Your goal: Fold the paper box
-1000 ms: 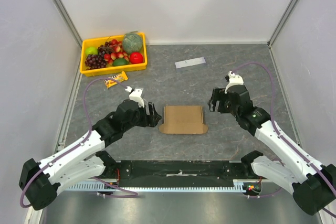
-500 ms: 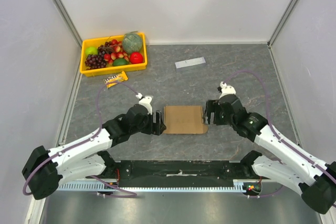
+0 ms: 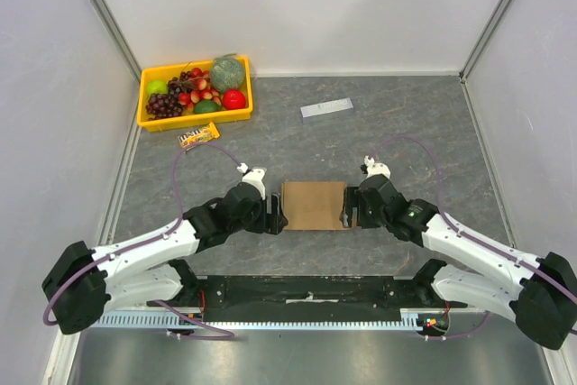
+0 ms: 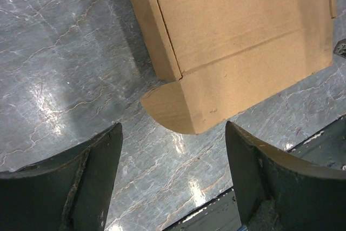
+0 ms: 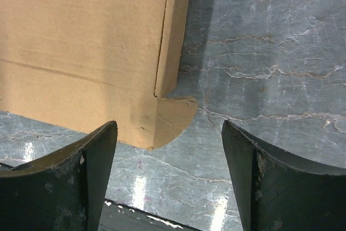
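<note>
The paper box [image 3: 313,205] is a partly folded brown cardboard box with raised side walls and an unfolded near flap with rounded tabs, lying on the grey table between the arms. My left gripper [image 3: 275,214] is open and empty at its left edge. In the left wrist view the box's rounded near-left tab [image 4: 178,109] lies just ahead of the open gripper [image 4: 173,177]. My right gripper [image 3: 345,212] is open and empty at the box's right edge. In the right wrist view the near-right tab [image 5: 170,117] lies just ahead of the open gripper [image 5: 168,174].
A yellow tray [image 3: 150,121] of toy fruit stands at the back left. A snack packet [image 3: 198,136] lies beside it. A small grey-white strip [image 3: 326,107] lies at the back middle. The black base rail [image 3: 306,290] runs along the near edge.
Both grippers have moved inward and down toward the box, the left to its left edge and the right to its right edge. The box has not moved.
</note>
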`<state>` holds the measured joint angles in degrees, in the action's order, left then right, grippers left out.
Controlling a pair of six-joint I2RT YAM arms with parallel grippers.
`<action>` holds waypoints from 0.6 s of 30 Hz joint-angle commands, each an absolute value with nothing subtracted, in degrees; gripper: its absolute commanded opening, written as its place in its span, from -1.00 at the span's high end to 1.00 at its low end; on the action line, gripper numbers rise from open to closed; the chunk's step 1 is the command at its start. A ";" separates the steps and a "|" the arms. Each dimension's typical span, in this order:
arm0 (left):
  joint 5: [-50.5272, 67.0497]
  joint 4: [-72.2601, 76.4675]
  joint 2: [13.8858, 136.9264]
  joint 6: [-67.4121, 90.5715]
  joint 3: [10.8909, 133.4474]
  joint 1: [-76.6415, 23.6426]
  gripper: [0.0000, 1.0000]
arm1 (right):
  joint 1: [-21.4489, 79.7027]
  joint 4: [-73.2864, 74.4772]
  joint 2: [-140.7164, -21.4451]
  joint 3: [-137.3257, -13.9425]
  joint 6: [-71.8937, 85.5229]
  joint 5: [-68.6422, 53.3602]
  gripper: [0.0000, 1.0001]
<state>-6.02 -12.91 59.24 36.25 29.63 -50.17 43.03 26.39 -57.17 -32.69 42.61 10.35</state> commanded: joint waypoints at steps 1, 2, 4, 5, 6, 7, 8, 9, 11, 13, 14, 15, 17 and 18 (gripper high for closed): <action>-7.30 -8.97 61.52 38.23 30.76 -50.54 -0.64 | 43.59 21.71 -58.44 -32.43 44.12 10.55 -0.70; -7.03 -8.53 62.13 38.32 30.67 -50.54 -0.64 | 43.68 21.62 -58.62 -32.43 44.21 10.72 -0.70; -6.59 -7.48 63.28 38.50 30.94 -50.62 -0.63 | 43.68 21.45 -59.06 -32.17 44.47 10.72 -0.69; -6.24 -7.04 63.80 38.50 30.85 -50.71 -0.63 | 43.51 21.36 -59.32 -32.08 44.56 10.64 -0.68; -6.24 -6.51 64.42 38.58 31.02 -50.63 -0.62 | 43.59 21.01 -59.41 -31.99 44.65 10.37 -0.68; -6.07 -6.24 64.86 38.58 31.11 -50.63 -0.62 | 43.59 20.66 -59.50 -31.82 44.65 10.11 -0.66; -6.06 -6.07 65.12 38.58 31.29 -50.71 -0.62 | 43.51 20.39 -59.50 -31.64 44.74 9.67 -0.65; -5.98 -5.89 65.47 38.58 31.38 -50.63 -0.61 | 43.59 20.04 -59.68 -31.55 44.82 9.49 -0.62; -5.89 -5.54 66.00 38.58 31.55 -50.63 -0.61 | 43.59 19.34 -60.20 -31.38 44.82 8.62 -0.57; -5.71 -5.10 66.27 38.50 31.73 -50.62 -0.61 | 43.59 18.46 -60.90 -31.29 44.91 7.65 -0.51; -5.71 -5.01 66.44 38.50 31.82 -50.62 -0.61 | 43.59 18.20 -61.34 -31.20 44.91 7.30 -0.48; -5.63 -4.92 66.71 38.41 31.90 -50.62 -0.61 | 43.59 17.85 -61.78 -31.20 45.00 7.21 -0.46; -5.28 -4.75 67.23 38.32 32.25 -50.71 -0.60 | 43.59 17.23 -62.40 -31.11 45.09 6.68 -0.41; -5.10 -4.66 67.50 38.23 32.34 -50.71 -0.60 | 43.59 16.97 -62.66 -31.03 45.17 6.42 -0.39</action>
<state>-5.58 -7.66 66.54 36.71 29.80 -50.39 43.35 20.23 -61.73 -31.51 44.16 7.68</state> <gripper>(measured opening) 0.805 0.714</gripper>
